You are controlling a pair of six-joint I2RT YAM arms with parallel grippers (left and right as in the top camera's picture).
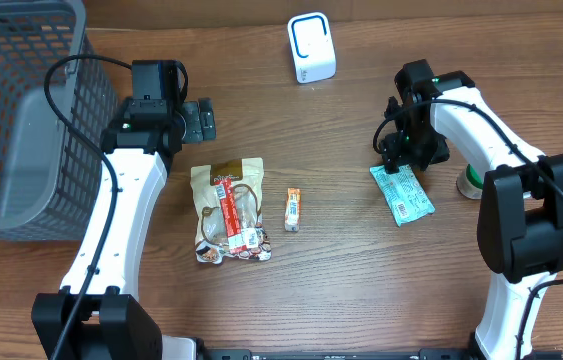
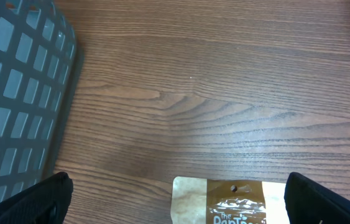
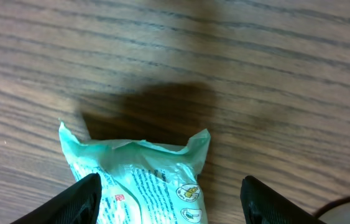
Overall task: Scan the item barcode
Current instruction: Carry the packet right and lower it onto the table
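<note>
My left claw (image 1: 198, 120) hangs spread wide, holding nothing, over the top of the pouch (image 1: 229, 210); it is in no danger unless I drop it blindly and snag that bag. The trouble lies on the right. My right claw (image 1: 393, 150) is spread too, its fingers either side of the top end of the packet (image 1: 401, 193), which I take to be the item. The packet lies flat toward the right edge of the surface (image 1: 361, 290). It is thin, crinkly film, so a pinch could slide off, or crease the print so the scanner (image 1: 311, 48) at the far edge misreads it.

The surface is brown wood grain. A basket (image 1: 11, 120) sits at the left edge, a bar (image 1: 293, 209) near the middle, and a green-lidded tub by the packet. No room shows beyond it.
</note>
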